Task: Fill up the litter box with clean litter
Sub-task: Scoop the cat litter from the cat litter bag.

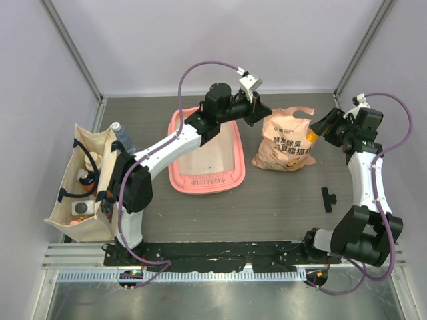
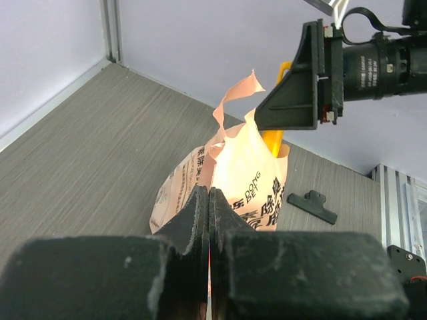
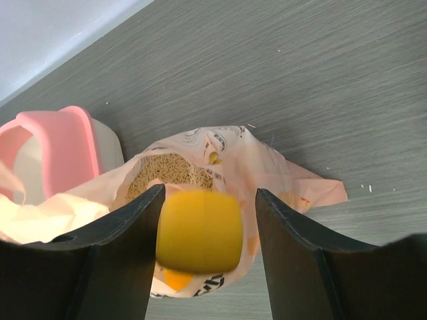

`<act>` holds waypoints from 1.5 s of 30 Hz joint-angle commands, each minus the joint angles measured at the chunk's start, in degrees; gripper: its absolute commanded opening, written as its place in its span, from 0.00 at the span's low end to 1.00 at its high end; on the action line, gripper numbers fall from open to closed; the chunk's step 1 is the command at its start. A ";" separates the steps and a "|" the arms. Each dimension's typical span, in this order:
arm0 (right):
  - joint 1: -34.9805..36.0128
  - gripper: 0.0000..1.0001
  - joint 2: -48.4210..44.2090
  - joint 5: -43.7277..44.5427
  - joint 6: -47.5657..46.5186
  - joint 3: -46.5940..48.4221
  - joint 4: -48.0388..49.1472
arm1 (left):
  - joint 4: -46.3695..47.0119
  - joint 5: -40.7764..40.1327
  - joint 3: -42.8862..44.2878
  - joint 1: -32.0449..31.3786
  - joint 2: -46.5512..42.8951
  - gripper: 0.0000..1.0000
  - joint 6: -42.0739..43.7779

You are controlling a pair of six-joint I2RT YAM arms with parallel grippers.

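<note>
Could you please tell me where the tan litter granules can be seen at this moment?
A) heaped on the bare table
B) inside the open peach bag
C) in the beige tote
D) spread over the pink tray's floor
B: the right wrist view shows the clean litter inside the open mouth of the peach bag, while the visible floor of the litter box looks whitish and bare.

smooth, lightly glossy pink plastic on the rectangular litter box (image 1: 200, 189), whitish and duller on the inner floor. dry, rough tan granules of clean litter (image 3: 170, 175) inside a thin, crinkled peach plastic bag (image 3: 273, 170), translucent film with printed lettering. smooth yellow plastic scoop (image 3: 199, 230). matt black, faintly grainy plastic on the left gripper (image 2: 209, 195) and right gripper (image 3: 210, 195). matt grey wood-grain tabletop (image 1: 280, 213). soft beige cloth tote bag (image 1: 61, 190). dull brushed metal sheet (image 1: 200, 300) along the near edge.
</note>
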 commanded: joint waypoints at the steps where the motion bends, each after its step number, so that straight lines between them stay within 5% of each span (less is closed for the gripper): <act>1: -0.25 0.62 2.41 -2.73 -1.45 5.37 -0.04 | 3.75 -0.88 -0.88 0.67 -5.04 0.00 0.60; 14: -0.33 0.58 0.04 -2.82 -6.81 10.30 -14.45 | 2.34 -0.71 -2.11 0.67 -6.19 0.00 1.57; 25: -0.33 0.49 3.11 -2.64 -6.90 11.44 -12.61 | 1.20 -0.97 -2.55 0.75 -6.71 0.00 2.18; 31: -0.51 0.17 3.29 -5.19 -7.69 10.83 -12.53 | 0.93 -0.97 -2.99 0.67 -6.80 0.00 2.27; 33: -0.60 0.01 2.24 -4.93 -7.17 8.64 -10.16 | 0.76 -0.89 -2.99 0.67 -6.89 0.00 2.27; 45: -0.51 0.01 -19.29 -2.73 1.09 -9.64 17.08 | -0.03 -0.18 -1.50 0.67 -6.01 0.00 1.22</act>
